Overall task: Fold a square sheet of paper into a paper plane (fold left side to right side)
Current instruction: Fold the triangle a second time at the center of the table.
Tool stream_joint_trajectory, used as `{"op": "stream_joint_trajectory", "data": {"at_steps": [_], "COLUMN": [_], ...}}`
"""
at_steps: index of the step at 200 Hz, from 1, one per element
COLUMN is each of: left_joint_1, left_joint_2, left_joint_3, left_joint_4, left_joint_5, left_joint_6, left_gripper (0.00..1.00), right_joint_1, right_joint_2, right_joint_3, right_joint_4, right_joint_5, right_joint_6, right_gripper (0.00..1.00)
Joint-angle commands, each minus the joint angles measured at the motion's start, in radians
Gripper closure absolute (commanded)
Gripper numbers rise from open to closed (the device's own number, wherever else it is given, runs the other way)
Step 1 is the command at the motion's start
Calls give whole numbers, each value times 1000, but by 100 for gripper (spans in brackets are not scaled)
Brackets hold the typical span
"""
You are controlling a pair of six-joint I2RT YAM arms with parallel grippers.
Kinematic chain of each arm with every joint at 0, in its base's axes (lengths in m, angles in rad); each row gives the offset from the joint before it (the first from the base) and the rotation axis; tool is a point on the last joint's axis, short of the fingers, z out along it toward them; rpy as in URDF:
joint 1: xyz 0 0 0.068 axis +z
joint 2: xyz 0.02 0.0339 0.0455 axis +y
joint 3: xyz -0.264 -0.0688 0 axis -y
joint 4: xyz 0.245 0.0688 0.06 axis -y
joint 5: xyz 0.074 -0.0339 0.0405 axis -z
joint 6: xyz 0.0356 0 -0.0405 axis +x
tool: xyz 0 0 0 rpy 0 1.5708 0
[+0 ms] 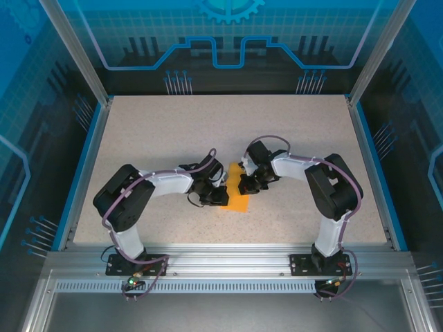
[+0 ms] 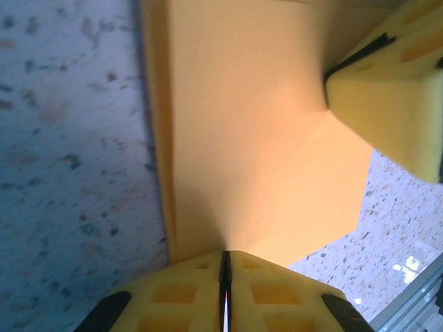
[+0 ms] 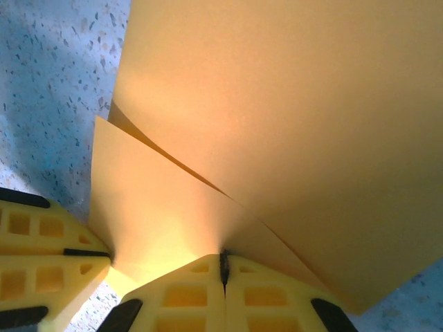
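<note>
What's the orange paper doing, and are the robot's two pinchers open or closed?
orange sheet of paper: partly folded, layers still loose, pinched from one side.
left gripper: jaws slightly open at the paper's edge.
right gripper: jaws shut on the paper's edge.

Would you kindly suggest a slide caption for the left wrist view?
The left end effector is slightly open at the near edge of the paper while the right end effector pinches its far side.
</note>
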Motion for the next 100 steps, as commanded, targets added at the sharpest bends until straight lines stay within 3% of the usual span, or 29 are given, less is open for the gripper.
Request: {"op": "stream_joint_trajectory", "data": {"at_steps": [1, 88, 100], "left_joint_1": [27, 61, 65], "left_joint_2": [-35, -146, -182], "left_joint_3": [-50, -113, -108], "left_joint_4": [-74, -90, -92], "left_joint_5": [-43, -41, -36], "left_joint_6": [-19, 9, 23], "left_gripper": [88, 85, 80], "right_joint_1": [-34, -38, -41], "right_joint_2": [46, -56, -97], "right_joint_3": [-33, -42, -46], "right_joint_4": [-86, 18, 38], "right_joint_5": [119, 69, 78], "right_joint_6": [-21, 10, 20], "right_gripper": [100, 100, 94]}}
